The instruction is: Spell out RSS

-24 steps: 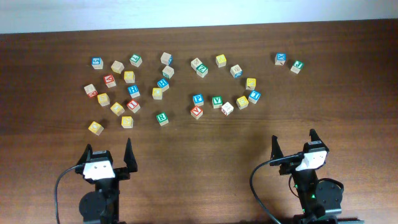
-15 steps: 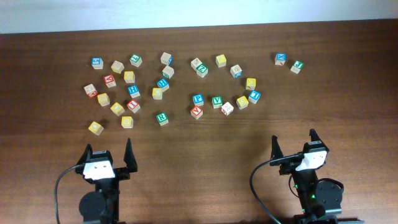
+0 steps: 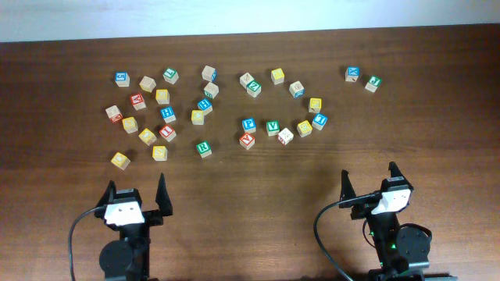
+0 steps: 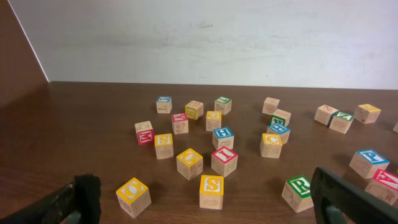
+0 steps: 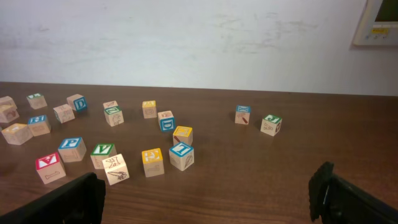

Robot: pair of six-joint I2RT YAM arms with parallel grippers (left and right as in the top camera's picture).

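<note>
Many wooden letter blocks lie scattered across the far half of the dark table (image 3: 258, 179). A green R block (image 3: 203, 147) sits at the near edge of the cluster, right of a yellow S block (image 3: 159, 152). In the left wrist view the S block (image 4: 211, 191) is straight ahead and the R block (image 4: 297, 193) is to the right. I cannot read a second S. My left gripper (image 3: 137, 186) is open and empty, just short of these blocks. My right gripper (image 3: 368, 173) is open and empty, well short of the right-hand blocks.
A yellow O block (image 3: 119, 161) lies left of the S. A white picture block (image 5: 115, 168), a yellow block (image 5: 152, 162) and a blue block (image 5: 181, 155) are the nearest ahead of the right gripper (image 5: 205, 199). Two blocks (image 3: 362, 78) sit apart at far right.
</note>
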